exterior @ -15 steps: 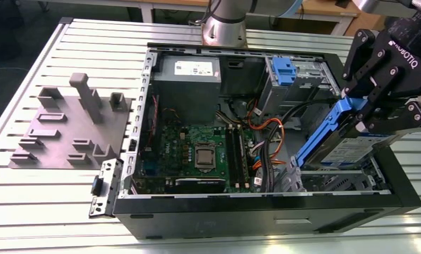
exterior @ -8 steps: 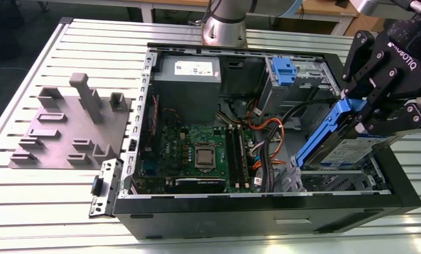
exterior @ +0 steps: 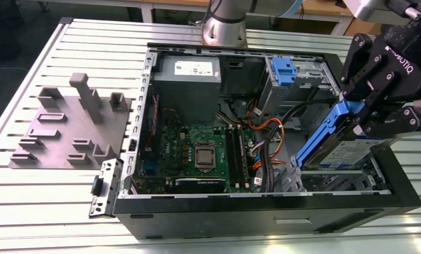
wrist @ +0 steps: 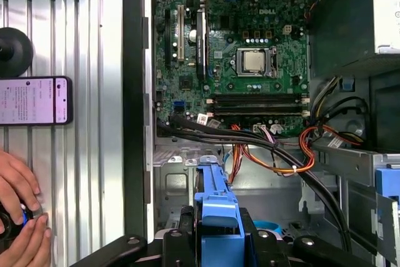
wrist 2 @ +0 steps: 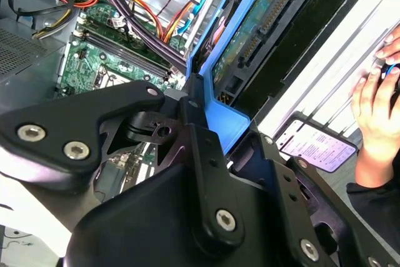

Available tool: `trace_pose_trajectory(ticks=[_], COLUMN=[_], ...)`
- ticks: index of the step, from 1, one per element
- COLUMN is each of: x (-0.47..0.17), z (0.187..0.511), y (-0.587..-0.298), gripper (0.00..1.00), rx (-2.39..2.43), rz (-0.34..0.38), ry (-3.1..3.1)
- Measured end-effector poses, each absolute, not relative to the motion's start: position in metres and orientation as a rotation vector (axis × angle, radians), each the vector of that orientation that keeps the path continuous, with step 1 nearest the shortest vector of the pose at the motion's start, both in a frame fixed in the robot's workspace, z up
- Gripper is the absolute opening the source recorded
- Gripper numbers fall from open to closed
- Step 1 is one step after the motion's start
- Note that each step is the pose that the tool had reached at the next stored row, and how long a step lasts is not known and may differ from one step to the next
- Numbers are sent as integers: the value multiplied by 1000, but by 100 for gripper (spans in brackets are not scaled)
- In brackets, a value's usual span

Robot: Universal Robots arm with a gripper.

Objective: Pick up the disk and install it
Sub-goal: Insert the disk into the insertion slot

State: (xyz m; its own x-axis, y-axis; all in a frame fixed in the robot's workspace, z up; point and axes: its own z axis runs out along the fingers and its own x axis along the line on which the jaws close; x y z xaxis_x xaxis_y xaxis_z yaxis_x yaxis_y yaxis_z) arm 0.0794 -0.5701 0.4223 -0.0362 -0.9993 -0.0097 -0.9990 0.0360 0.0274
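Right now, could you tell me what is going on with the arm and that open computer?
The arm's gripper is shut on the disk, gripping its blue carrier, and holds it tilted over the drive bay at the exterior view's right end of the open computer case. The disk is not seated yet. Beside the case, a person's hands are on the table near a phone.

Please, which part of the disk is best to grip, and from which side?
Hold the disk by the blue frame at its upper end, coming from above. It leans over the open bay of the case, so that end is reachable, and the connector close beside it is free. The gripper is shut on it this way.
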Motion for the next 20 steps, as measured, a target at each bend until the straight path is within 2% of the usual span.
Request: trace_pose_trajectory(ticks=[17,18,19,20], x=[79,79,79,79], z=[413,413,413,412], y=[-570,-570,-570,-570], gripper=[36,37,43,43], rx=[2172,2172,2171,2172], rz=[-38,-38,-38,-39], ry=[-2251,-2251,-2251,-2252])
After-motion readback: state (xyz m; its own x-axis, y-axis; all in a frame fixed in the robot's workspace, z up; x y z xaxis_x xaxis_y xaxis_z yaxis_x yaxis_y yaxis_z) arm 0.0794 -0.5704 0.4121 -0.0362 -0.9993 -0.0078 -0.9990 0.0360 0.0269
